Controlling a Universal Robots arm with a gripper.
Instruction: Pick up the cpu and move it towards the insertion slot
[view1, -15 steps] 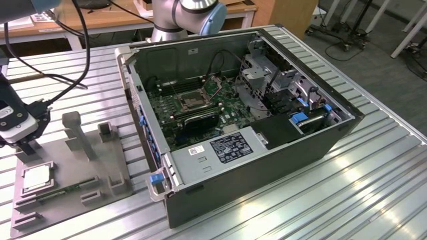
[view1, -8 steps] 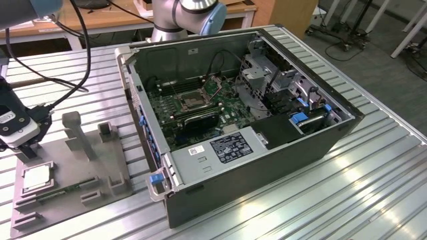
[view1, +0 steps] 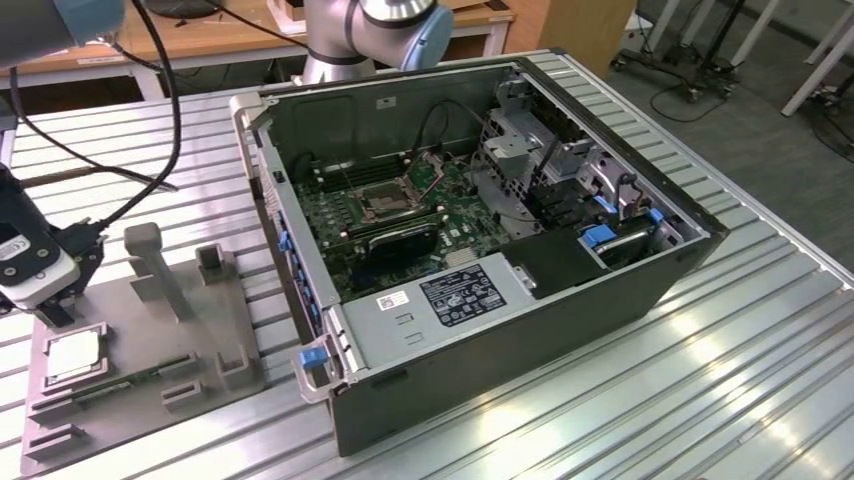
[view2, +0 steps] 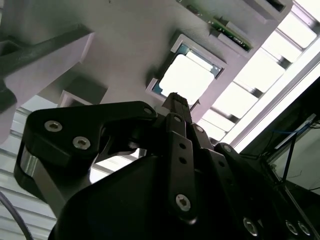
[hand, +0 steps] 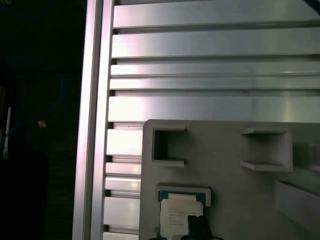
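Note:
The cpu (view1: 74, 356), a flat silver-grey square chip, lies in a pale-rimmed pocket of the grey fixture plate (view1: 140, 345) at the exterior view's left. My gripper (view1: 59, 316) hangs just above the chip's far edge, not holding anything. In the second wrist view the gripper (view2: 176, 98) points at the near edge of the bright cpu (view2: 190, 79). The first wrist view has the cpu (hand: 179, 214) with the dark gripper tip (hand: 198, 226) over its corner. The insertion slot (view1: 387, 205), silvery-framed with a dark centre, sits on the green board inside the open computer case (view1: 400, 330).
A green memory stick (view1: 123, 384) lies on the fixture plate beside the cpu. Grey posts (view1: 150, 268) stand on that plate. The case walls, drive cages (view1: 527, 150) and cables surround the board. A slatted aluminium table (view1: 694, 380) carries everything.

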